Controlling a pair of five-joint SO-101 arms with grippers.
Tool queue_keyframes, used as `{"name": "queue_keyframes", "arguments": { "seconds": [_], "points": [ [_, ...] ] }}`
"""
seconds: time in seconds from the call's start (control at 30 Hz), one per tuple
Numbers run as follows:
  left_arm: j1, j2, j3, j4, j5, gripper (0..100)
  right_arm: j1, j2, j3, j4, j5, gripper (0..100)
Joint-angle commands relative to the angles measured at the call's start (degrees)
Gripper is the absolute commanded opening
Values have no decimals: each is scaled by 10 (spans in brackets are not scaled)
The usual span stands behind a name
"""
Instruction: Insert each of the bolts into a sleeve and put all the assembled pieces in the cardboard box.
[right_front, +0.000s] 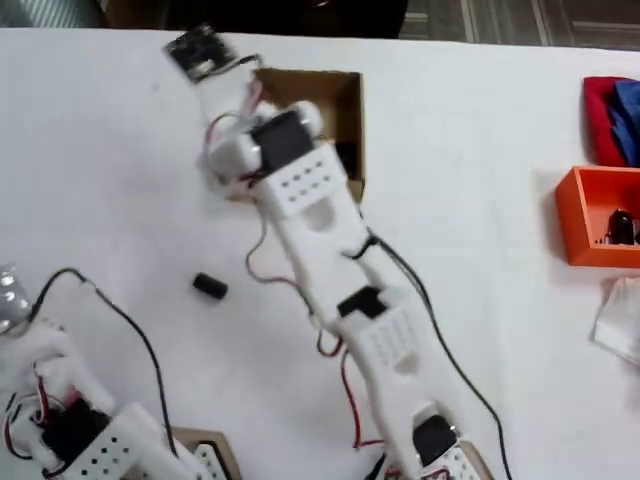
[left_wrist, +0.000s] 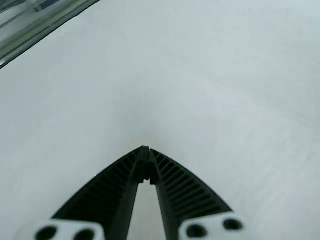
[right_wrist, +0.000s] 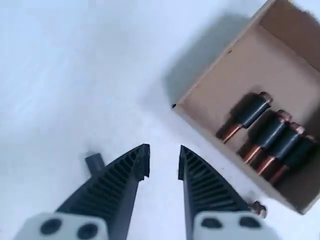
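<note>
The cardboard box (right_wrist: 235, 75) holds several assembled pieces (right_wrist: 267, 132), black sleeves on copper bolts, lying side by side. My right gripper (right_wrist: 163, 162) hangs open over the white table just outside the box, with nothing between its fingers. One loose black sleeve (right_wrist: 94, 161) lies on the table beside one finger, and a copper bolt (right_wrist: 257, 207) peeks out by the other. In the high view the right arm (right_front: 300, 190) stretches to the box (right_front: 345, 100), and a black sleeve (right_front: 210, 287) lies on the table. My left gripper (left_wrist: 145, 152) is shut and empty above bare table.
An orange bin (right_front: 580, 215) with a dark object inside stands at the right edge, with red and blue cloth (right_front: 612, 115) behind it. The left arm (right_front: 70, 420) sits at the near left corner with its cables. A table edge (left_wrist: 35, 30) shows beyond the left gripper.
</note>
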Motion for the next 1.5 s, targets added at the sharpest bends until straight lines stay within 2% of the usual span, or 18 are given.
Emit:
{"name": "queue_keyframes", "arguments": {
  "seconds": [0.0,0.17,0.3,0.43,0.9,1.23,1.47],
  "points": [
    [-36,-4,4,-3,10,28,-43,-64,185,-3,5,84],
    [-32,-4,4,-3,39,28,-65,-51,295,-95,23,84],
    [-18,-4,3,-2,40,28,-88,-27,322,-119,55,98],
    [-18,-4,5,-2,40,28,-104,2,323,-132,62,146],
    [-18,-4,7,0,39,28,-107,89,323,-211,62,145],
    [-18,-4,7,0,39,28,-107,102,320,-205,62,148],
    [-18,-4,7,0,39,28,-105,107,249,-202,62,148]
  ]
}}
